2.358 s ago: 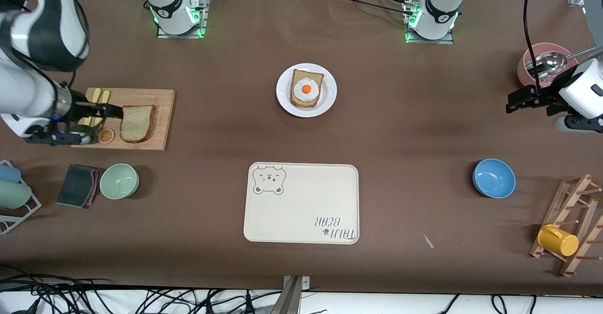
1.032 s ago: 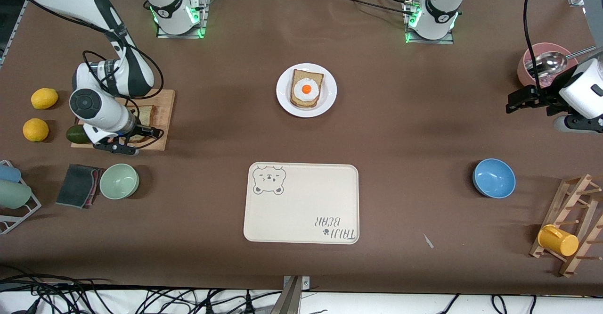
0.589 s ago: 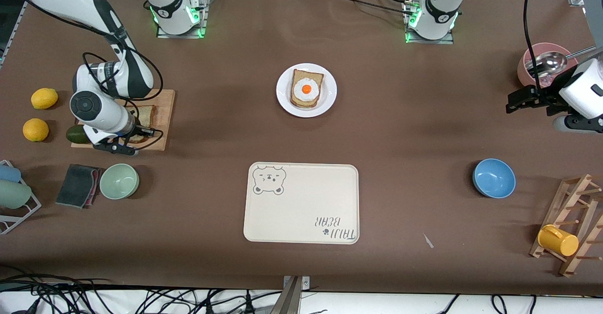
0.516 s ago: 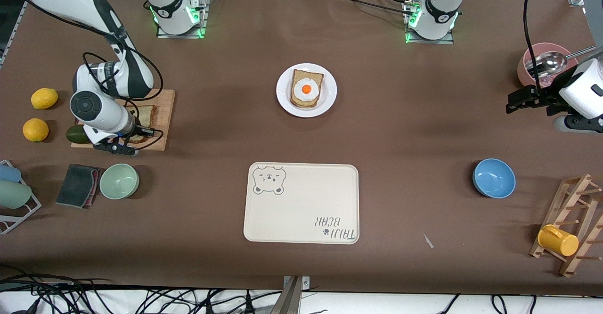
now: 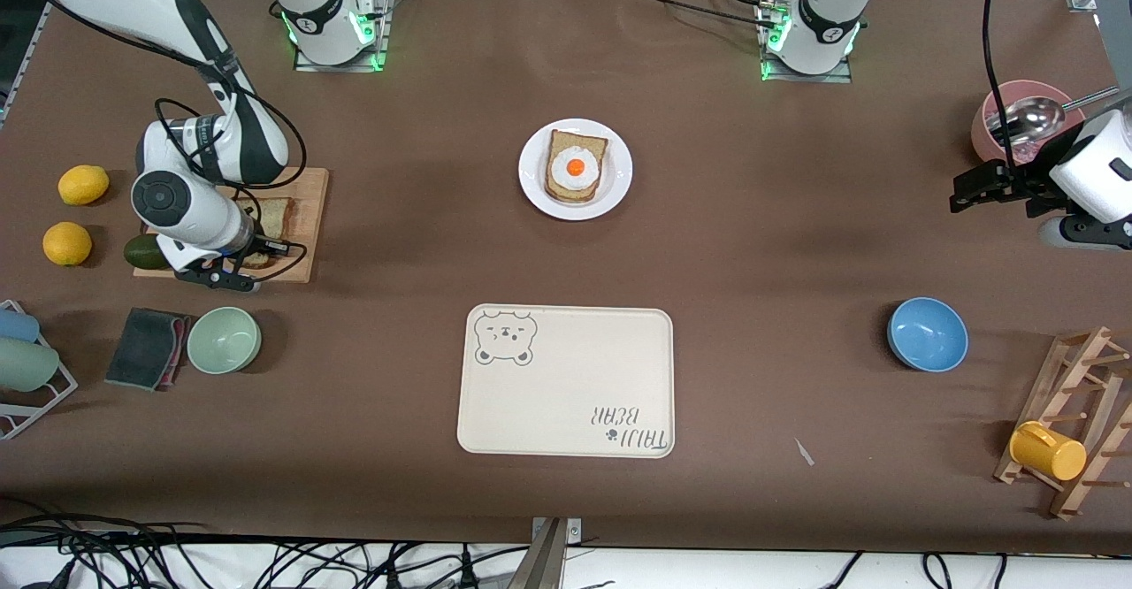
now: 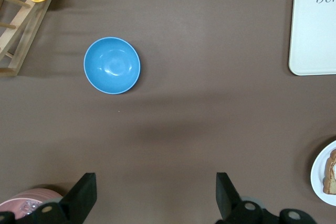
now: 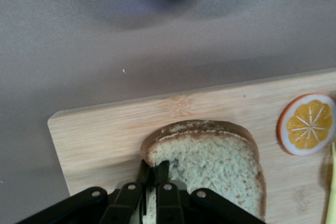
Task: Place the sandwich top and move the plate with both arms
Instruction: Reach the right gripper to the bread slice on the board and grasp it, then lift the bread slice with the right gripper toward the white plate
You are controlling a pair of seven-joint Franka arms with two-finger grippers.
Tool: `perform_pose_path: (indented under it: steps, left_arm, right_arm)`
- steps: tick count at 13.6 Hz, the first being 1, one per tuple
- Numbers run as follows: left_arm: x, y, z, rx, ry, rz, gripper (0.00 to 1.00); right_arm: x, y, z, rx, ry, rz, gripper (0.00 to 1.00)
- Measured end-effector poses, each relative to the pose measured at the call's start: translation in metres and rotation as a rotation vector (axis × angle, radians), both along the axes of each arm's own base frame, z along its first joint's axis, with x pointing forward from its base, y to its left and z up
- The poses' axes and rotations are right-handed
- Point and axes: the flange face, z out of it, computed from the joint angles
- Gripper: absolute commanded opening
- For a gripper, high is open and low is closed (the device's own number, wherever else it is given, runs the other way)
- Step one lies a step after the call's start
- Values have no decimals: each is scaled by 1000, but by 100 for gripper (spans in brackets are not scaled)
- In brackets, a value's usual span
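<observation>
Pinching one edge of the sandwich top (image 7: 210, 163), the right claw (image 7: 152, 174) sits low over the wooden cutting board (image 7: 105, 140), fingers closed on the slice; the bread lies flat, its rounded crust end pointing away from the claw, an orange slice (image 7: 306, 131) just beside it; the plate (image 5: 619, 173) with the egg-topped slice (image 5: 576, 166) stands well apart toward the left arm's end of the table (image 5: 761, 244), so the carry runs that way; the left claw (image 6: 155, 195) waits, spread wide with nothing between its fingers, over bare table near the blue bowl (image 6: 112, 65).
</observation>
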Motion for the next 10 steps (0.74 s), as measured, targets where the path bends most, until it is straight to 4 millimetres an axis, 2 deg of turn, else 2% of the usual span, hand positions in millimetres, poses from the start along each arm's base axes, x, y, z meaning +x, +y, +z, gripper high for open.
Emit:
perform_pose_path:
  steps: [2,4,7,10]
  left_arm:
    - [0,0,0,0,0,0,100]
    - [0,0,0,0,0,0,100]
    - [0,0,0,0,0,0,100]
    - [0,4,0,0,-1,6,100]
  right_arm:
    - [9,-1,11,-18,52,-9,0]
    - [25,9,37,-37,108,-6,0]
    - [45,44,74,-40,143,32,0]
    - [50,88,103,23,189,25,0]
